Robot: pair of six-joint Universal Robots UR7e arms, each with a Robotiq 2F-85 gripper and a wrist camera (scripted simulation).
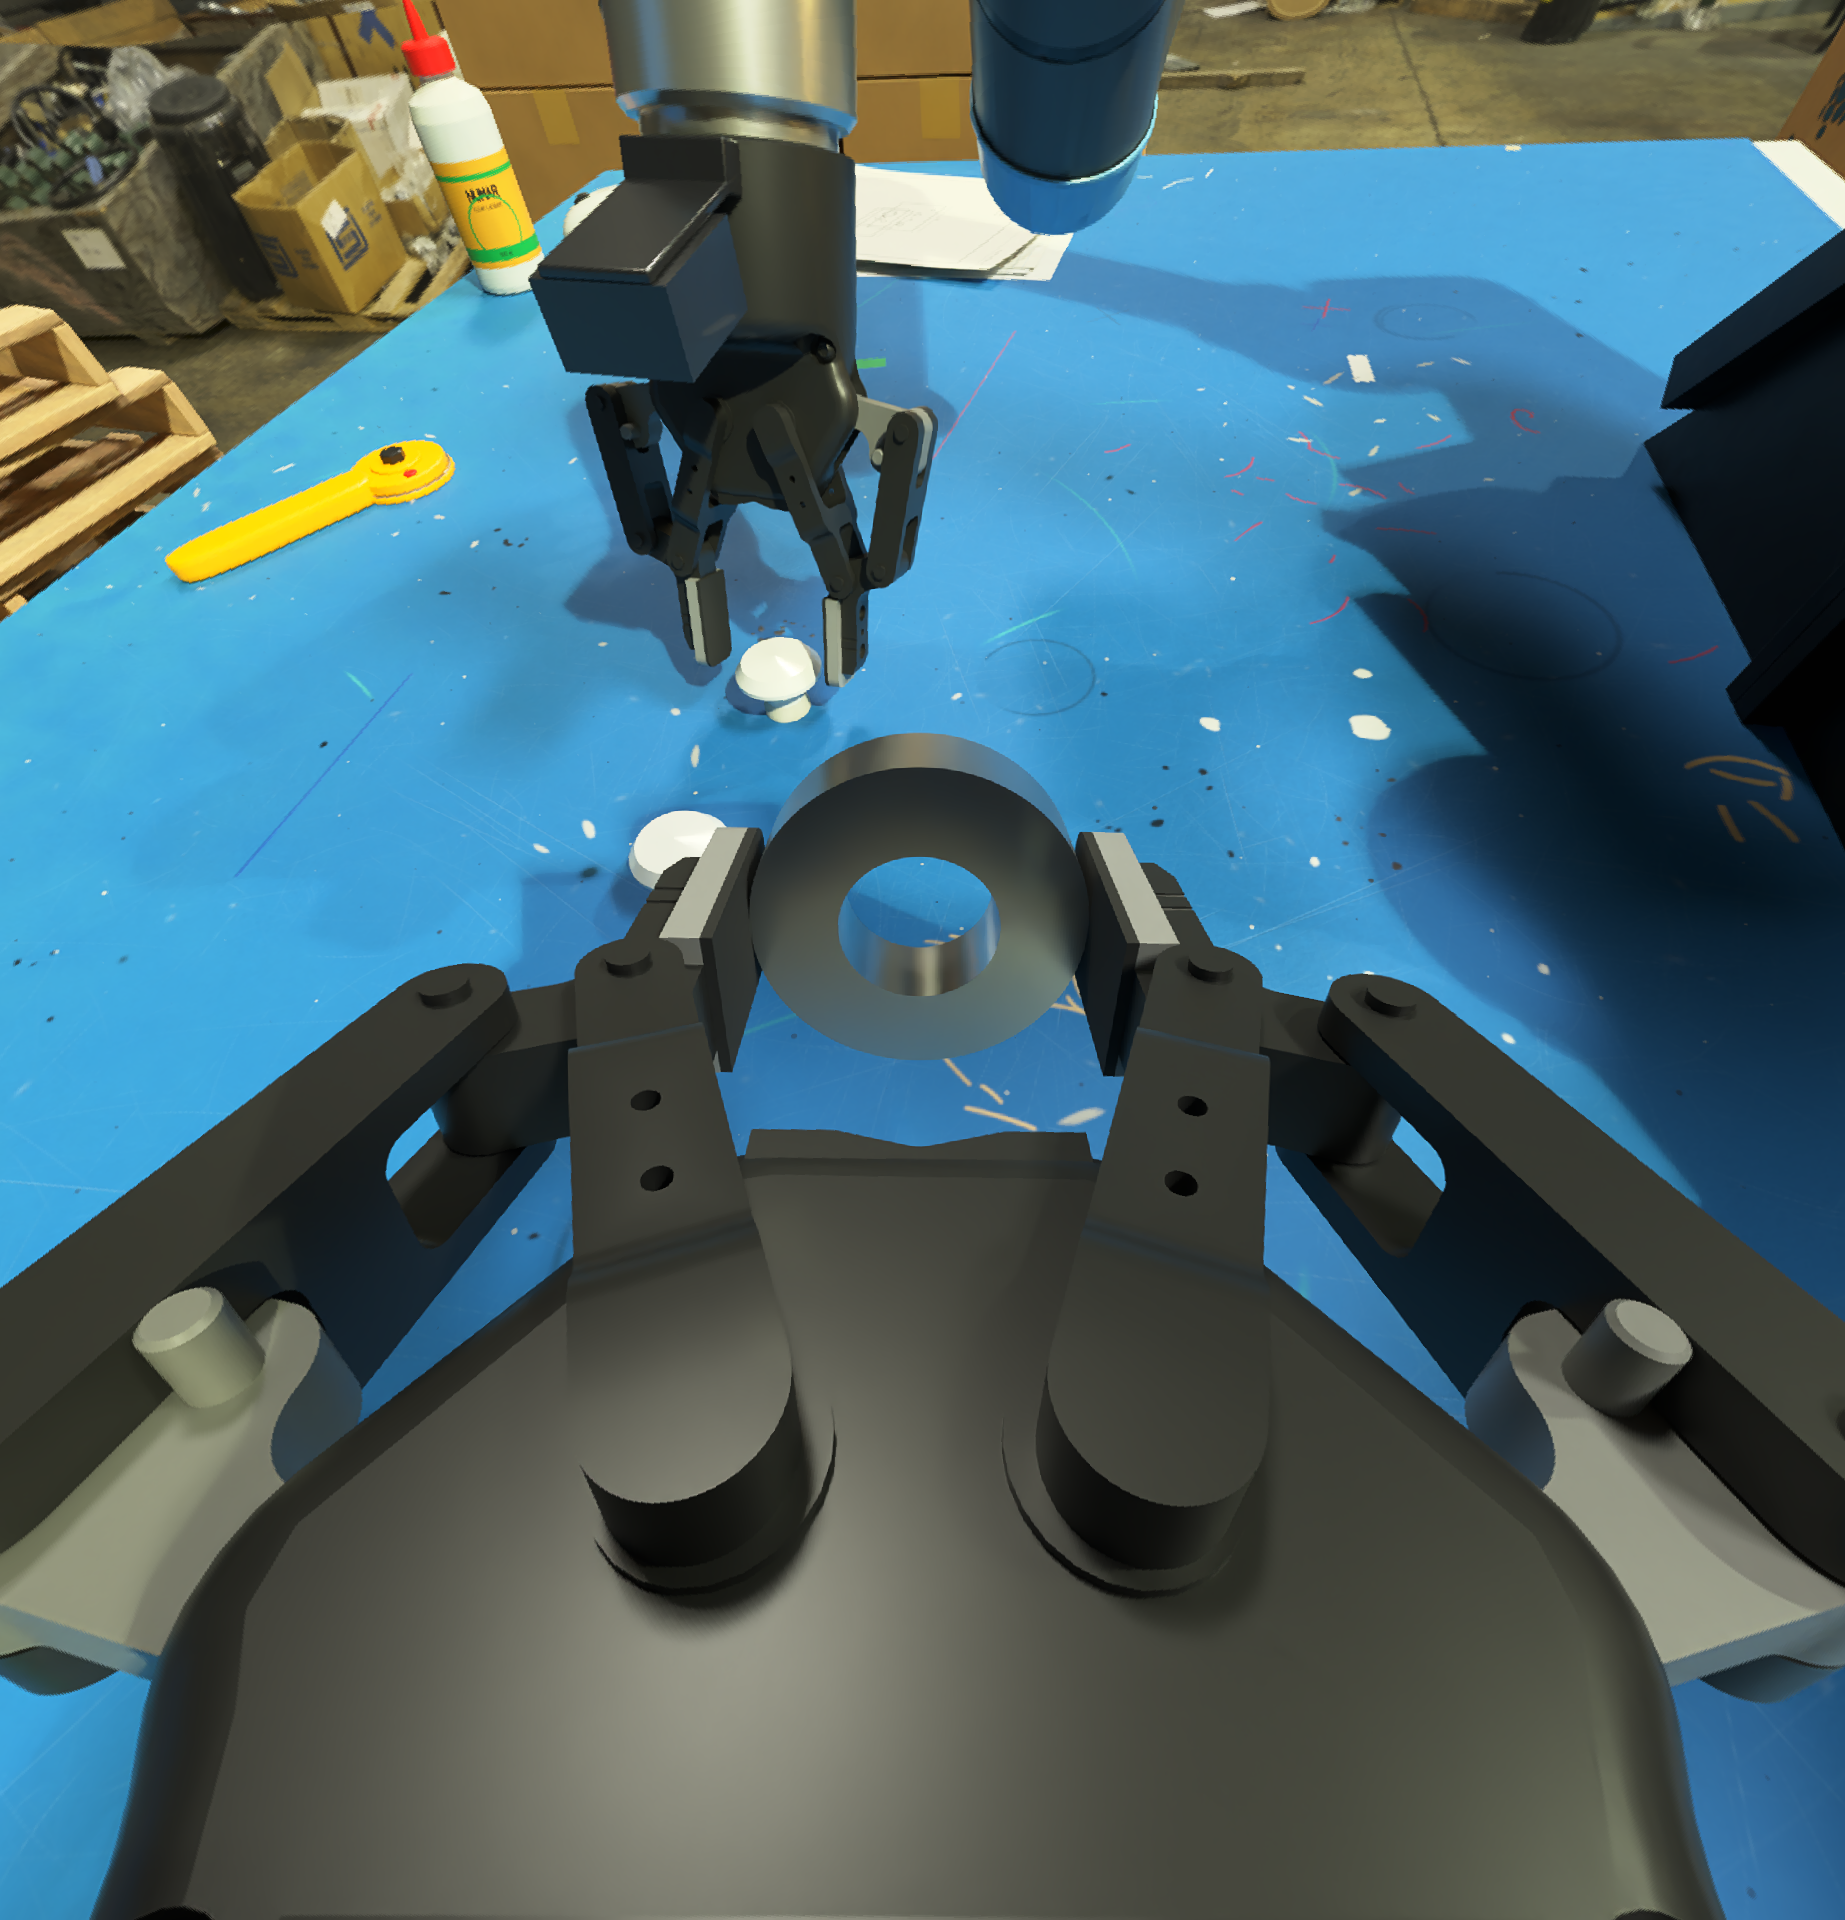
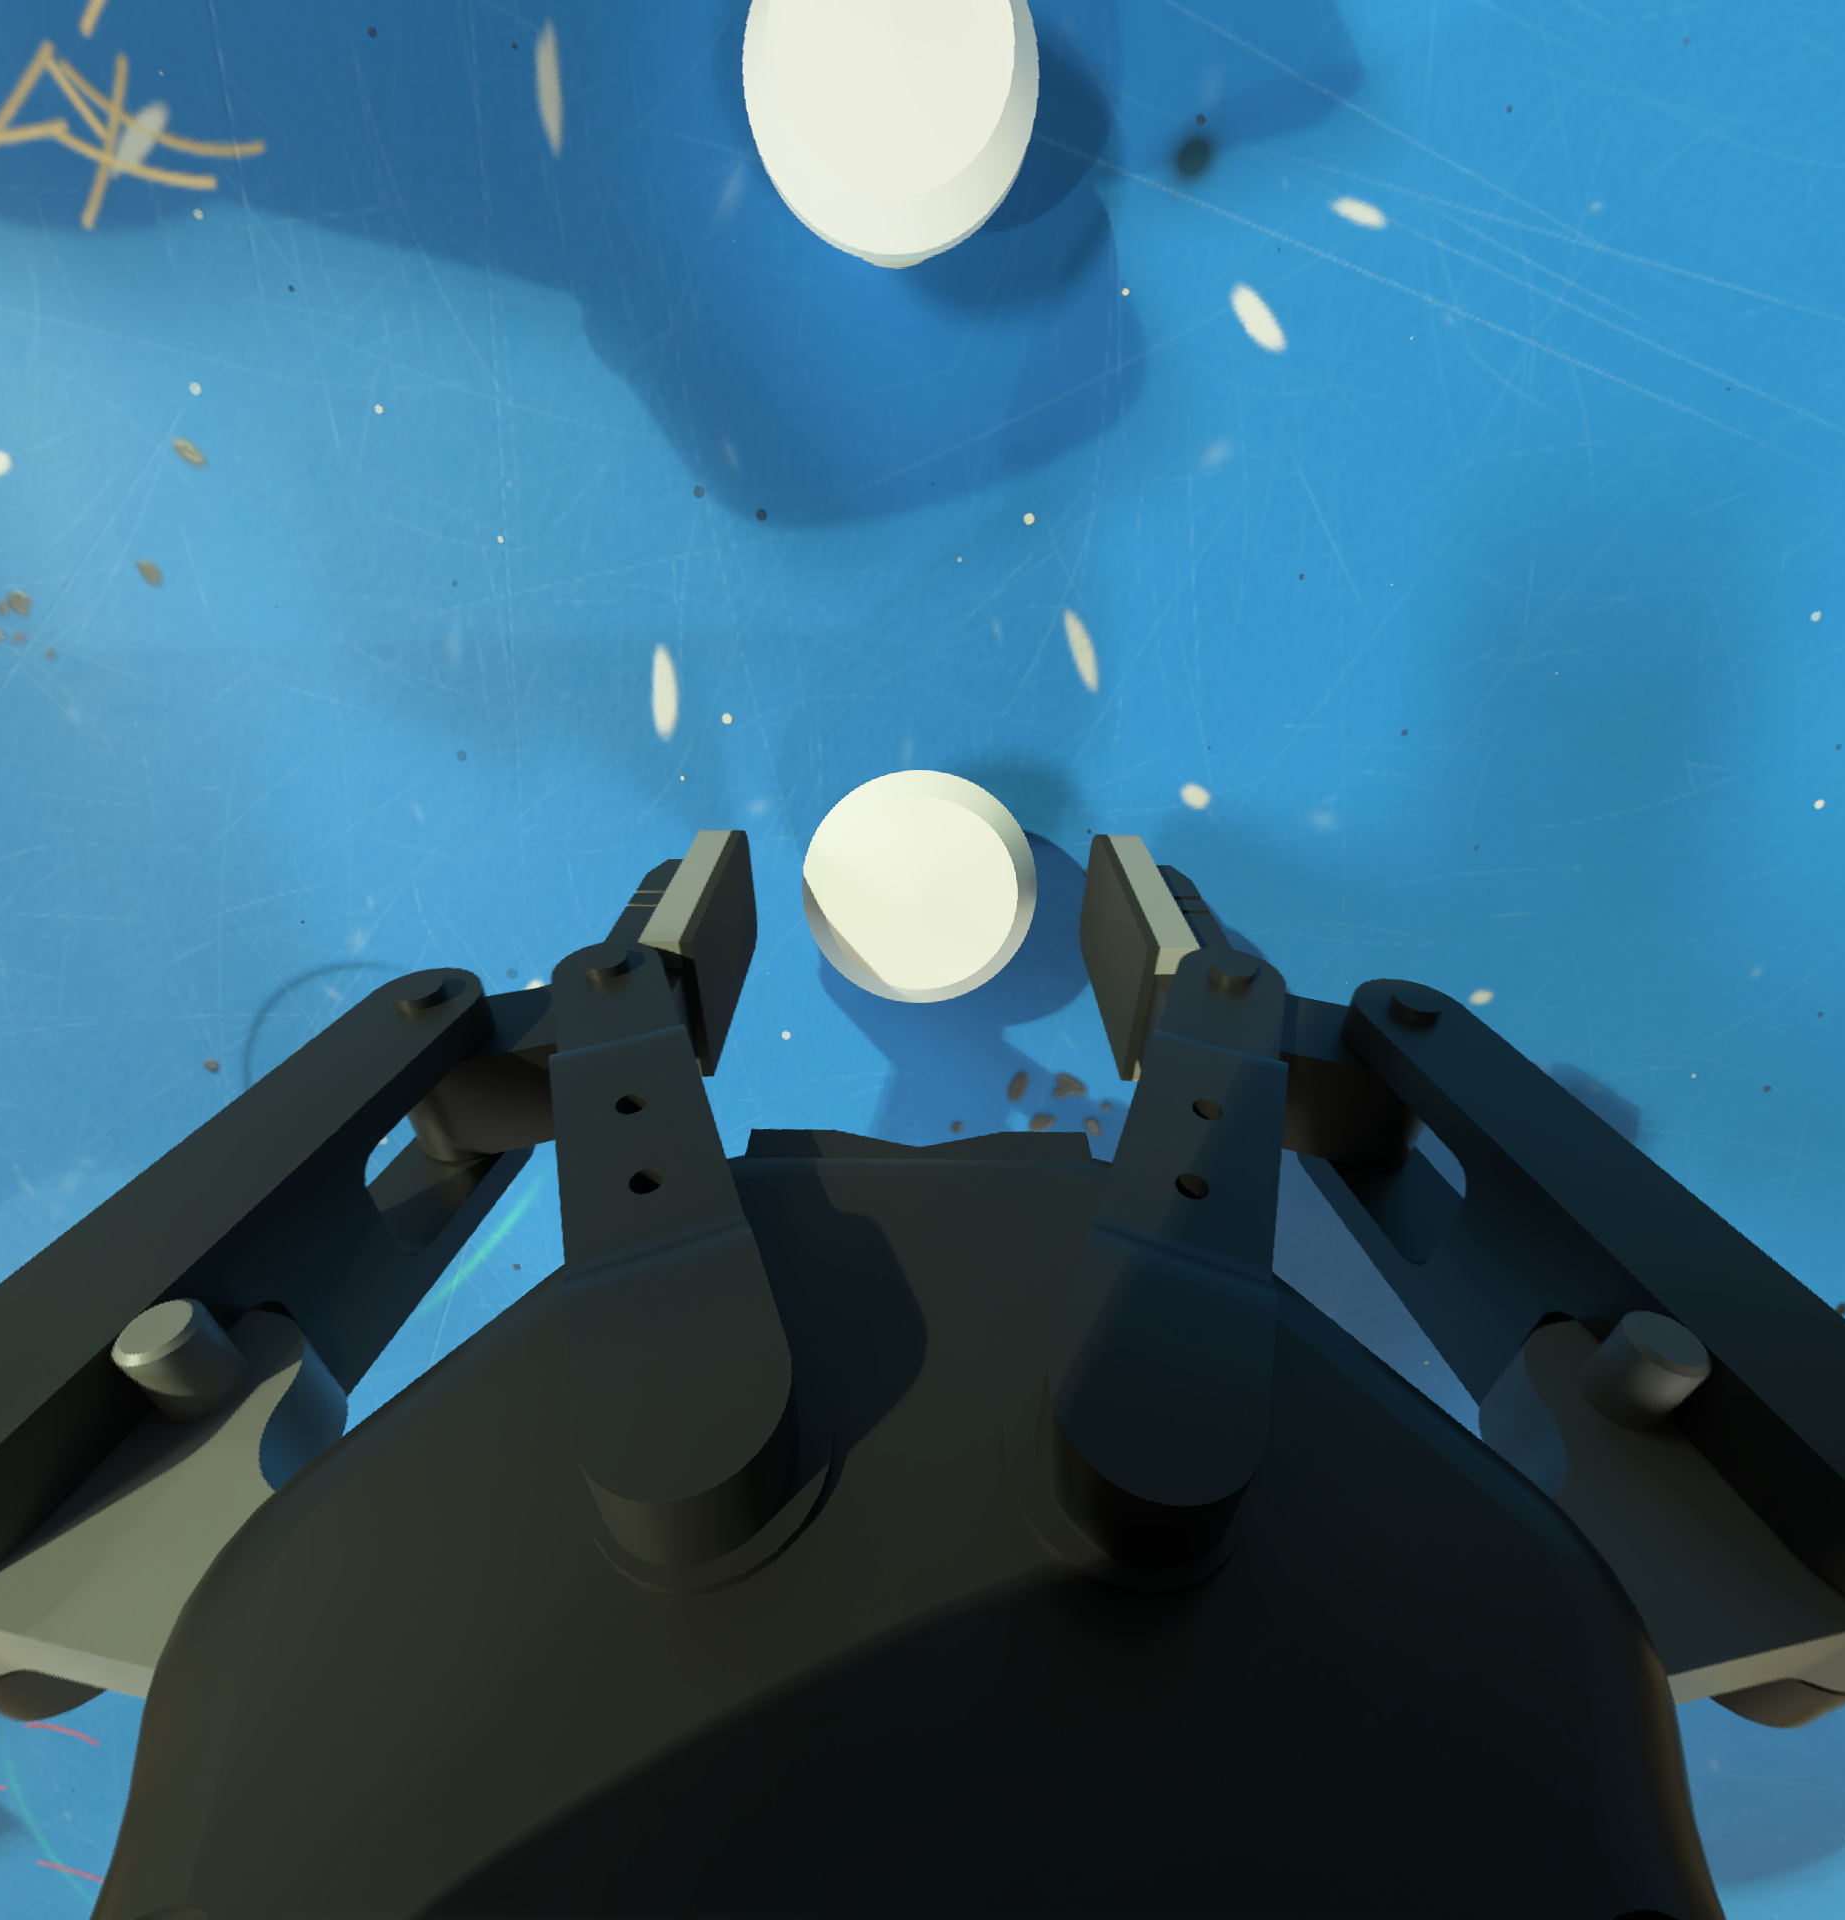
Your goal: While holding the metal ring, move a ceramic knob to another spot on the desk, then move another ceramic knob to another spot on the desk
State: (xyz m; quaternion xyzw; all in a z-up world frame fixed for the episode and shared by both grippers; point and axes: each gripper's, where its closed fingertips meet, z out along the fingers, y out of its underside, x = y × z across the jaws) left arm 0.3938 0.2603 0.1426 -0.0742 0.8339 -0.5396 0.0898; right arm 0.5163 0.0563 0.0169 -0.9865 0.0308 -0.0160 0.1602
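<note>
Your left gripper (image 1: 918, 925) squeezes the metal ring (image 1: 918, 894) tight, up off the blue desk (image 1: 274, 935). Your right gripper (image 2: 918, 914) has open jaws around a white knob (image 2: 916, 885), far from every desk edge. It looks smooth, hard and easy to chip, so pinch its round cap gently.

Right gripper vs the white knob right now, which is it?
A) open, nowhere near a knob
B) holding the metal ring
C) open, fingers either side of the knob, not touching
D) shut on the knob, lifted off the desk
C: in the right wrist view the right gripper is open, with blue desk visible between each pad and the ceramic knob; the metal ring sits in the left gripper.
</note>
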